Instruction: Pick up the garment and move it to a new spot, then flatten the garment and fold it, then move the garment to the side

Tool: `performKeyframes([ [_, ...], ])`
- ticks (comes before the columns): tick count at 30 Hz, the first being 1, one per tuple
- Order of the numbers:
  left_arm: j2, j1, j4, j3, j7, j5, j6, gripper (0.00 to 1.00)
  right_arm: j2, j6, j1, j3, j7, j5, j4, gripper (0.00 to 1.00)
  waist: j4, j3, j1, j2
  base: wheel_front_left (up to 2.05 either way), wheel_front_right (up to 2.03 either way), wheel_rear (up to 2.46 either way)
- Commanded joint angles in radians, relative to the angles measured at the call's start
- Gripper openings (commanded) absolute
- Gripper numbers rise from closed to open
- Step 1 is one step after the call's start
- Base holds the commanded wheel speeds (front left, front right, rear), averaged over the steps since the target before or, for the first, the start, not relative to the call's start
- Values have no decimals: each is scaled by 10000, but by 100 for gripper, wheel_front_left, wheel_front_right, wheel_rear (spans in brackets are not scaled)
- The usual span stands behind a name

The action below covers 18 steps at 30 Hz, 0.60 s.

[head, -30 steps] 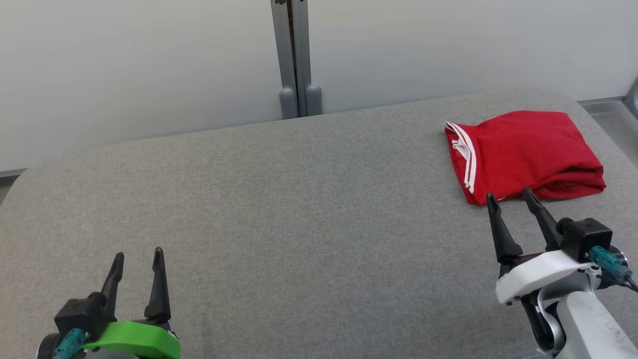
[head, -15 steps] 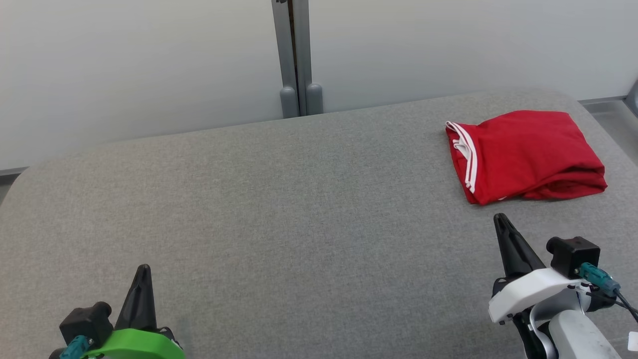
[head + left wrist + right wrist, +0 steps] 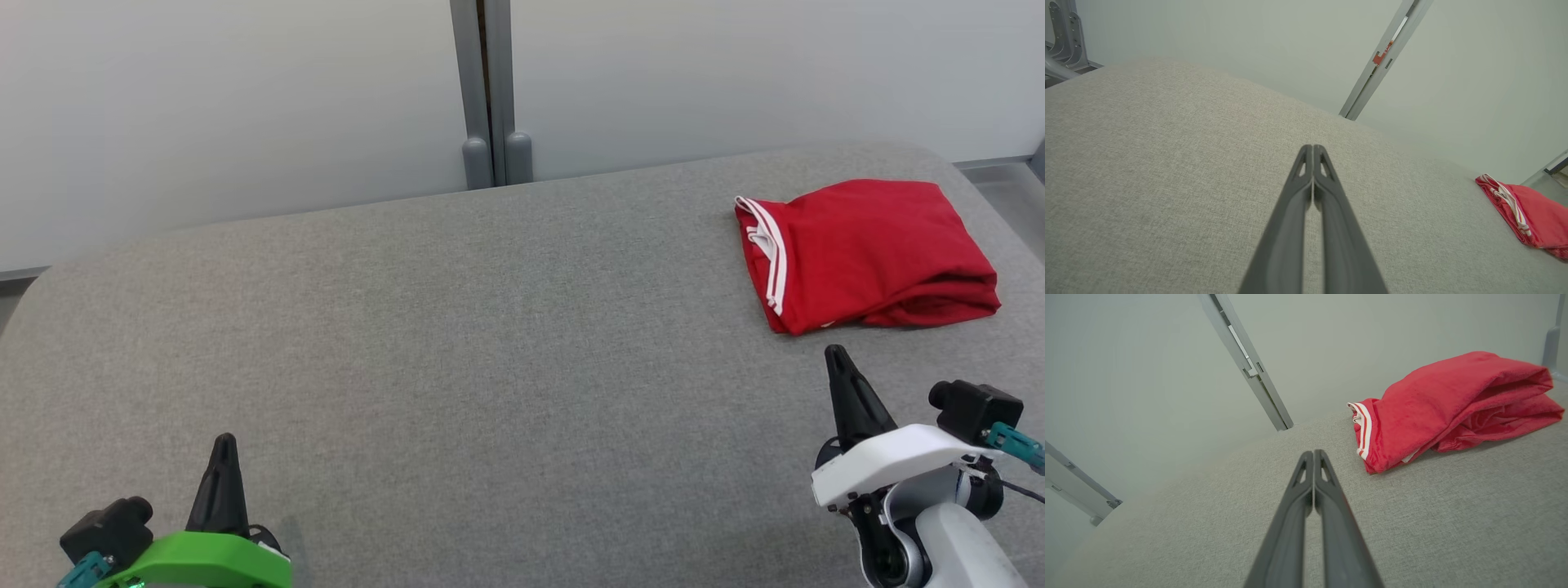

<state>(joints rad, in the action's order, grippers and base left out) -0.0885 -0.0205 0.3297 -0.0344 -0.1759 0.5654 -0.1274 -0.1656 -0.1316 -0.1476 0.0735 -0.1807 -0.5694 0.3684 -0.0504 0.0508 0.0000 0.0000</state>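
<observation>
**Head view.** A red folded garment [image 3: 869, 253], with 2 white stripes along its left edge, lies at the far right of the grey desk [image 3: 457, 343]. The right jaws are closed. Their dark fingers [image 3: 849, 392] form 1 spike pointing up the view, near the garment's near left corner but apart from it. The left jaws, at the lower left, are also closed. Their fingers [image 3: 220, 486] stand over bare desk, well apart from the garment. A pale wall [image 3: 204, 106] with a grey post [image 3: 488, 90] rises behind the desk.

**Left wrist view.** The 2 fingers [image 3: 1331, 220] meet along their length and at the tips, with nothing between them. Bare desk [image 3: 1147, 163] lies beneath. The garment [image 3: 1535, 220] shows at the right edge, far from the tips. The post [image 3: 1380, 65] runs slanted across the wall.

**Right wrist view.** The 2 fingers [image 3: 1290, 526] are pressed together and hold nothing. The garment [image 3: 1453, 404] rests on the desk [image 3: 1453, 522] ahead and to the right of the tips, its striped edge nearest them, with a gap between. The post [image 3: 1249, 363] crosses the wall at upper left.
</observation>
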Motion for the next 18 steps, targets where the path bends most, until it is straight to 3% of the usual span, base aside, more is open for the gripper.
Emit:
performKeyframes([
  [1, -41, -281, -194, -88, 80, 398, -8, 0, -1, 2, -112, -121, 88, -407, -229, 0, 7, -8, 0, 0, 0, 0, 0],
  [18, 52, -452, -366, -247, 730, 2759, -16, 0, 266, 4, 10, -530, 756, -2759, -487, 0, 86, -92, 0, 0, 0, 0, 0],
])
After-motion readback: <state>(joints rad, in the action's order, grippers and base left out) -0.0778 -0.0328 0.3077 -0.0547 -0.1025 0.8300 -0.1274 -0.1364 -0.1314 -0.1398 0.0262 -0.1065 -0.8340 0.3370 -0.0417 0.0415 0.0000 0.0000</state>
